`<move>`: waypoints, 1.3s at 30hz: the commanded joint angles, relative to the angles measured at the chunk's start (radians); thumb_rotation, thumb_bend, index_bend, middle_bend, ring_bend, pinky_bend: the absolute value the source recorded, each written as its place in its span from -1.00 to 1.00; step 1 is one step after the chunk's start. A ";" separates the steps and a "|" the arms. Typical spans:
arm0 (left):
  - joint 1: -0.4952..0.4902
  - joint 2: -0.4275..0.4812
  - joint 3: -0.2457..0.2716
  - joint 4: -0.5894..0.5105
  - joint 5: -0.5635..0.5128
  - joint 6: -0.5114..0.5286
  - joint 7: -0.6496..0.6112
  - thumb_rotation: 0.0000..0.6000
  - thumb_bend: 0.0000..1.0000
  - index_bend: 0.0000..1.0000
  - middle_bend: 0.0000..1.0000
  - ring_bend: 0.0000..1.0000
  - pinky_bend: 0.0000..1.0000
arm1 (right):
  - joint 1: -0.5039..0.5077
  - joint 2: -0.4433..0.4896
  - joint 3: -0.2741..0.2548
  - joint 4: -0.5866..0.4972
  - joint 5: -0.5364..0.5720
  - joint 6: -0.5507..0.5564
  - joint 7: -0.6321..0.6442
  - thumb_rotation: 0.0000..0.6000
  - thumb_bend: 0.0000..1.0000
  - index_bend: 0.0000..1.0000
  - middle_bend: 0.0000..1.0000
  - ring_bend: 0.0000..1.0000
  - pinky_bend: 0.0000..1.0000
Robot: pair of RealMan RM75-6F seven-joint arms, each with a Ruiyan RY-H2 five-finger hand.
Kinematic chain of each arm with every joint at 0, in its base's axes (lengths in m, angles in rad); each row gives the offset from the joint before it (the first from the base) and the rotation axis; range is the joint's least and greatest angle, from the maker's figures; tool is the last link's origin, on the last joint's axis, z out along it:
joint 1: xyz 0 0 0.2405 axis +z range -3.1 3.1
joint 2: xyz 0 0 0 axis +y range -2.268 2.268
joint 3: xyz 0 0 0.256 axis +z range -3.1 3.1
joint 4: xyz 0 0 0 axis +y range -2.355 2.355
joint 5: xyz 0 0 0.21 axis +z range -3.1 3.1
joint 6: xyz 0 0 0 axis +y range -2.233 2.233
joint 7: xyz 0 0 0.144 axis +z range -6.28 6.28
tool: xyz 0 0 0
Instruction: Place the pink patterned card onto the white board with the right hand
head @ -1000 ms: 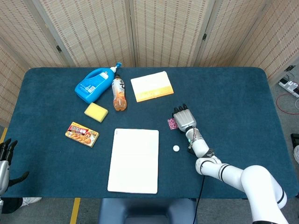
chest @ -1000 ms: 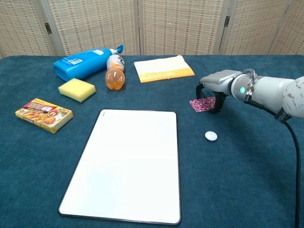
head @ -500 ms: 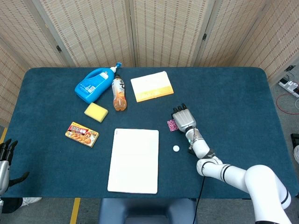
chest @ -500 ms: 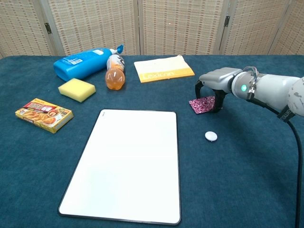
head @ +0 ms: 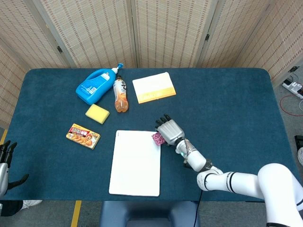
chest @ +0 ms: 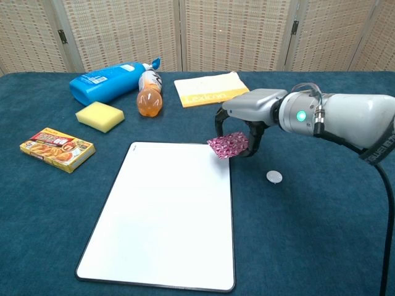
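My right hand (chest: 247,117) (head: 170,131) holds the pink patterned card (chest: 228,145) (head: 157,138) between its fingertips, lifted above the table. The card hangs over the upper right corner of the white board (chest: 163,216) (head: 135,163), which lies flat at the table's front centre. My left hand (head: 5,158) hangs open over the table's front left corner, seen only in the head view.
A small white disc (chest: 274,177) lies right of the board. At the back lie a blue bottle (chest: 105,81), an orange drink bottle (chest: 148,94), a yellow sponge (chest: 99,116) and a yellow-and-white cloth (chest: 212,88). A snack box (chest: 57,148) lies left of the board.
My right hand has lifted the pink card and carried it left, from beside the white disc to the board's upper right corner. The left hand has not moved.
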 commanded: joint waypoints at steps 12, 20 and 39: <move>0.011 -0.001 0.004 0.012 -0.004 0.005 -0.017 1.00 -0.59 -0.88 -0.90 -0.90 -1.00 | 0.096 -0.057 -0.047 -0.080 0.025 0.027 -0.124 1.00 -0.39 -0.36 -0.65 -0.84 -1.00; 0.015 -0.003 0.005 0.022 -0.008 0.004 -0.028 1.00 -0.58 -0.87 -0.90 -0.90 -1.00 | 0.072 -0.029 -0.059 -0.089 -0.034 0.050 -0.061 1.00 -0.39 -1.00 -0.71 -0.86 -1.00; -0.004 0.001 0.004 -0.016 0.023 -0.003 0.005 1.00 -0.58 -0.83 -0.90 -0.90 -1.00 | -0.170 0.150 -0.201 -0.121 -0.302 0.164 0.176 1.00 -0.39 -0.40 -0.64 -0.86 -1.00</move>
